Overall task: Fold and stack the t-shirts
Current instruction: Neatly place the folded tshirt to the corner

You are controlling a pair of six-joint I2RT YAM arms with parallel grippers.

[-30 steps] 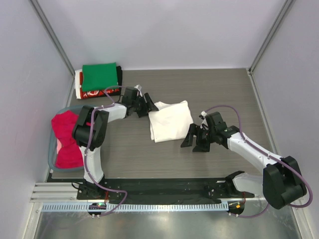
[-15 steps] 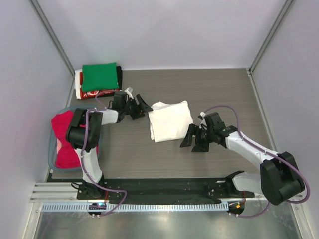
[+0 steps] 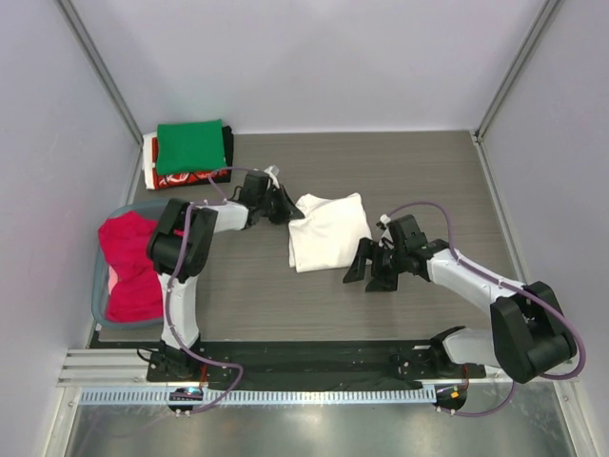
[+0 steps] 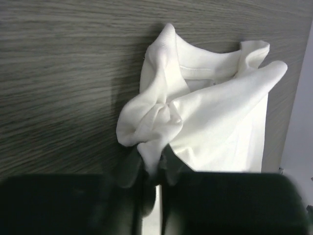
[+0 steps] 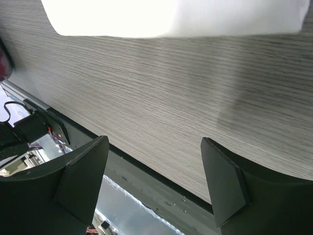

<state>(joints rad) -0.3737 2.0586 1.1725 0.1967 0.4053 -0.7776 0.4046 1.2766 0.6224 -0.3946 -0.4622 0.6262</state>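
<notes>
A folded white t-shirt [image 3: 329, 231] lies mid-table. My left gripper [image 3: 284, 207] is shut on its bunched back-left corner; in the left wrist view the white cloth [image 4: 215, 122] puckers into the closed gripper [image 4: 152, 164]. My right gripper [image 3: 365, 268] stands open just off the shirt's front right edge, nothing between its fingers [image 5: 83, 176]; the white shirt [image 5: 171, 14] shows along the top of that view. At the back left is a stack: a green t-shirt [image 3: 190, 146] on top, a black one [image 3: 229, 143] and a red-and-white one [image 3: 169, 178] under it.
A grey-blue tub [image 3: 99, 291] at the left edge holds red and pink t-shirts [image 3: 128, 267]. Walls close in the table at the back and both sides. A metal rail [image 3: 257, 395] runs along the near edge behind the arm bases.
My left gripper drew back left, then came in again and shut on the white shirt's corner, which is now bunched. The right arm has barely moved.
</notes>
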